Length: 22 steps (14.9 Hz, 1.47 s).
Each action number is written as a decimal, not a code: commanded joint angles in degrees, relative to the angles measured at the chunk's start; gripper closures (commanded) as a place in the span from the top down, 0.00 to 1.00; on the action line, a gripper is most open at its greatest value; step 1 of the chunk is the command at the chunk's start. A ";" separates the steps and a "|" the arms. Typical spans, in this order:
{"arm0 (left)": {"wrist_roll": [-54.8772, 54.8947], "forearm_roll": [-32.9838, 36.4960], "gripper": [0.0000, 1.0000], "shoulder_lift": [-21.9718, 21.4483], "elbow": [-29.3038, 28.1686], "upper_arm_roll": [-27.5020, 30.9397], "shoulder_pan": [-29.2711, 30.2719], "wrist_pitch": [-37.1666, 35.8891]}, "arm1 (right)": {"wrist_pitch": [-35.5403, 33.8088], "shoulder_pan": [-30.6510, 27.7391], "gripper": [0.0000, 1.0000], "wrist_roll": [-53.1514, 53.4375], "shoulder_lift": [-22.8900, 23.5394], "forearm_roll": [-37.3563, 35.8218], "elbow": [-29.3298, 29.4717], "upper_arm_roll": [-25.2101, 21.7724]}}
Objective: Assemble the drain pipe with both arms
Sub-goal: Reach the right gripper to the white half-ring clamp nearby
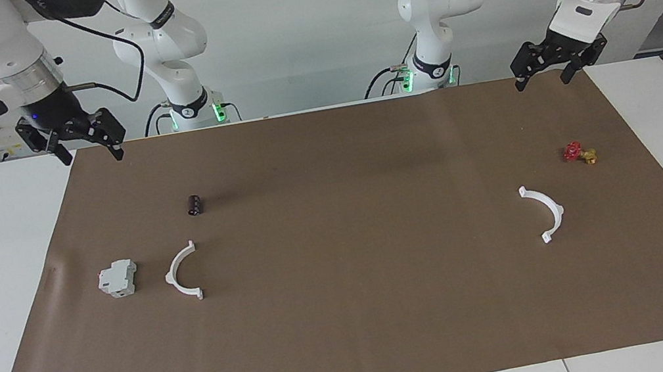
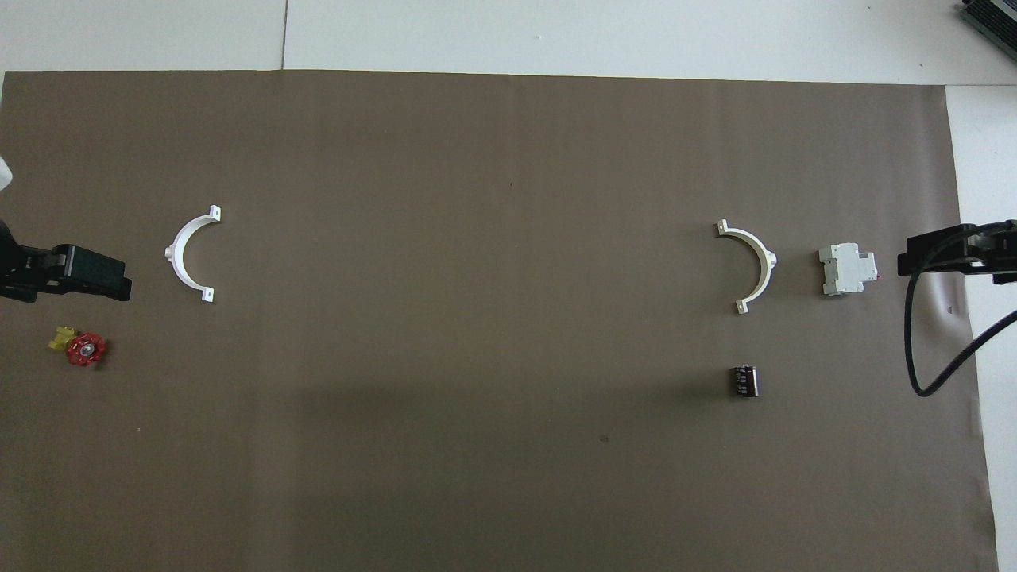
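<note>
The drain pipe lies in two separate white half-circle arcs on the brown mat. One arc (image 1: 172, 278) (image 2: 767, 260) rests toward the right arm's end, the other arc (image 1: 556, 211) (image 2: 172, 254) toward the left arm's end, their open sides facing each other. My right gripper (image 1: 92, 156) (image 2: 933, 258) hangs open and empty over the mat's short edge at its own end. My left gripper (image 1: 543, 82) (image 2: 87, 274) hangs open and empty over the short edge at its own end. Neither touches an arc.
A grey-white boxy block (image 1: 118, 278) (image 2: 847, 268) sits beside the arc at the right arm's end. A small black cylinder (image 1: 195, 204) (image 2: 744, 380) lies nearer to the robots. A red and yellow valve (image 1: 579, 152) (image 2: 79, 348) lies at the left arm's end. The brown mat (image 1: 356, 342) covers the white table.
</note>
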 commanded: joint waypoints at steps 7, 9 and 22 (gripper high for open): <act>0.76 0.31 1.00 -0.72 -1.51 0.11 0.08 1.39 | 5.02 -0.25 1.00 0.41 -0.83 0.01 -4.13 0.24; 0.85 0.31 1.00 -0.72 -1.51 0.11 -0.01 1.39 | 10.90 -0.34 1.00 0.14 0.13 1.05 -7.73 0.24; 0.76 0.31 1.00 -0.64 -1.51 0.11 0.08 1.47 | 46.35 -0.51 1.00 -19.46 19.03 3.17 -21.89 0.24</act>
